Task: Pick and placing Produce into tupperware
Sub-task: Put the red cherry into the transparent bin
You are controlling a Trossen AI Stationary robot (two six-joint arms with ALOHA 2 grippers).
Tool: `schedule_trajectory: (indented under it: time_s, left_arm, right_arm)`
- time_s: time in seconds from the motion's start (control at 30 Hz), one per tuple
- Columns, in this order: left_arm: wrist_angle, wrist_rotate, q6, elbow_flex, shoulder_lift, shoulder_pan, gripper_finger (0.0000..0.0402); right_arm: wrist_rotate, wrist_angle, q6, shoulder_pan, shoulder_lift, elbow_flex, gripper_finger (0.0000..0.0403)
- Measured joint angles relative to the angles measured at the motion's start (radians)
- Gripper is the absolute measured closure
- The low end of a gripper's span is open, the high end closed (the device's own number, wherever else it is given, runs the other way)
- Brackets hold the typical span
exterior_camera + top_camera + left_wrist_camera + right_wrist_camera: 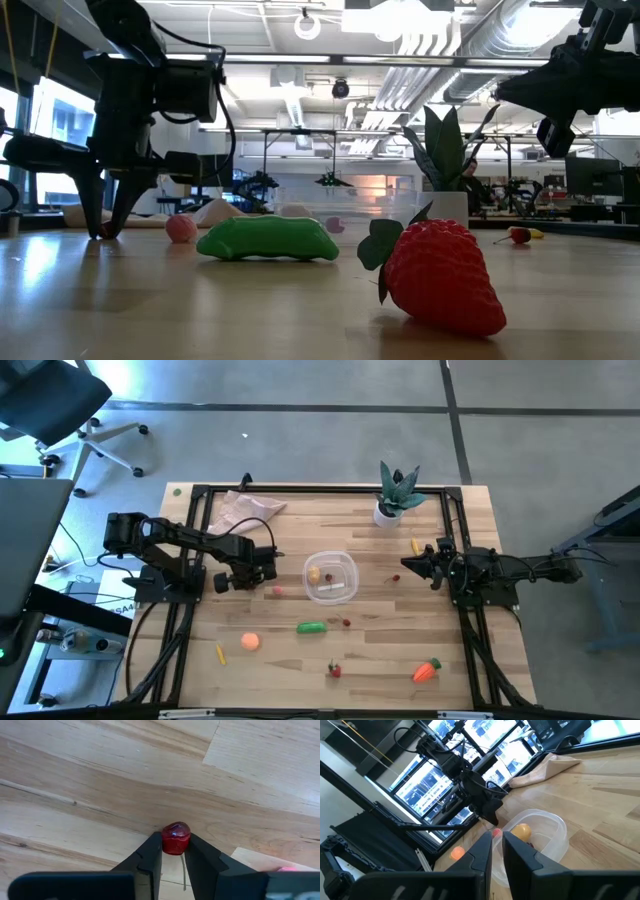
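Observation:
My left gripper (222, 584) points down at the table, left of the clear tupperware (350, 566), and is shut on a small red piece (175, 836). In the low view its fingertips (105, 230) reach the tabletop. The tupperware holds a yellow piece (315, 573) and a pale piece. A pink piece (277, 590) lies between the left gripper and the tupperware. On the table lie the green pepper (312, 627), orange ball (250, 642), strawberry (335, 670) and carrot (427, 671). My right gripper (408, 563) hovers right of the tupperware, fingers nearly together, holding nothing. My left gripper pinches the small red piece (176, 839) between its two fingertips, one on each side. The fingers come from above, pointing down. The piece sits at the very ends of the fingers, at table level; whether it is lifted off the wood I cannot tell.
A spiky green plant in a white pot (393, 500) stands at the far edge, and a beige cloth (240, 510) lies at the far left. A yellow piece (415, 546) and small red pieces (395, 578) lie near the right gripper. A black frame borders the table.

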Motion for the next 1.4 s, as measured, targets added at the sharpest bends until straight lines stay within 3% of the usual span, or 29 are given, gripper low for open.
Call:
schedule_trajectory:
  time_s: [0.6, 0.7, 1.07, 1.2, 1.4]
  left_arm:
    - [-0.015, 0.003, -0.023, 0.013, -0.001, 0.001, 0.0336]
    - [-0.073, -0.056, -0.025, 0.045, -0.003, 0.002, 0.0337]
    - [-0.219, -0.178, 0.066, 0.352, -0.021, 0.003, 0.0340]
    - [-0.171, -0.220, 0.107, 0.470, -0.021, 0.001, 0.0340]
    - [0.036, -0.232, 0.171, 0.567, 0.029, -0.009, 0.0340]
  right_arm:
    - [0.000, 0.000, 0.000, 0.000, 0.000, 0.000, 0.0366]
    - [0.000, 0.000, 0.000, 0.000, 0.000, 0.000, 0.0366]
    - [0.000, 0.000, 0.000, 0.000, 0.000, 0.000, 0.0366]
    - [0.000, 0.000, 0.000, 0.000, 0.000, 0.000, 0.0366]
    - [0.000, 0.000, 0.000, 0.000, 0.000, 0.000, 0.0366]
